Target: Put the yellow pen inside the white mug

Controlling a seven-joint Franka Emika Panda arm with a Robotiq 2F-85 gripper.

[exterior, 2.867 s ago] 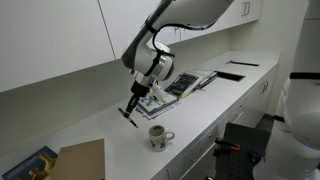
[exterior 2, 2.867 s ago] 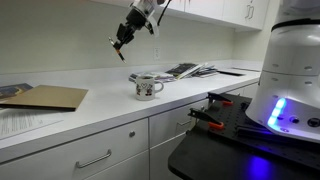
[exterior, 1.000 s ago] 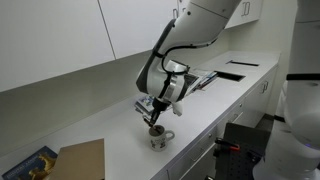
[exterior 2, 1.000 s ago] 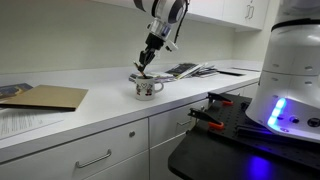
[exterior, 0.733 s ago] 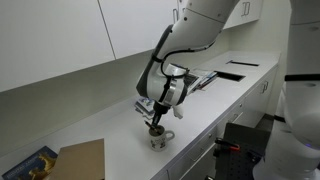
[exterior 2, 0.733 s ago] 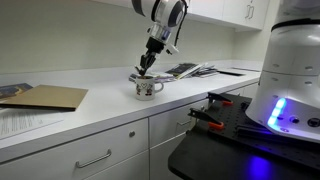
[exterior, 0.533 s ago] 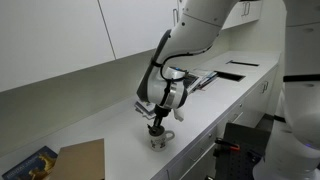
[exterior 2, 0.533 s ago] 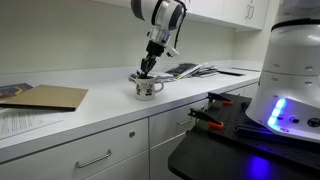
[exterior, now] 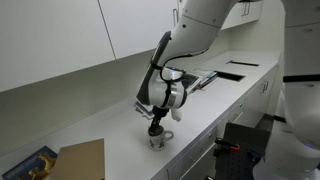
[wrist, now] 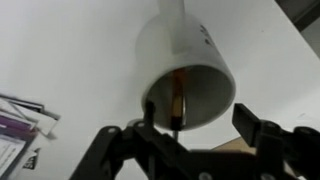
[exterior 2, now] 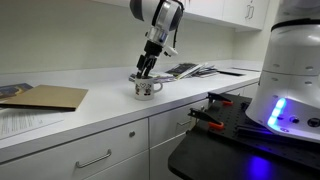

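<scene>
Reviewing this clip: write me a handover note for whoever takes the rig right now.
Gripper: open, jaws spread wide, hovering just over the white mug.
Yellow pen: inside the mug, leaning on its inner wall, free of the jaws.
The mug stands upright on the counter.
Done: pen is in.
Left: probably just lift straight up, clear of the rim.

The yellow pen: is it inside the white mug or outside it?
Inside. In the wrist view the yellow pen shows within the rim of the white mug, against its dark interior. Whether it touches bottom: cannot tell.
</scene>
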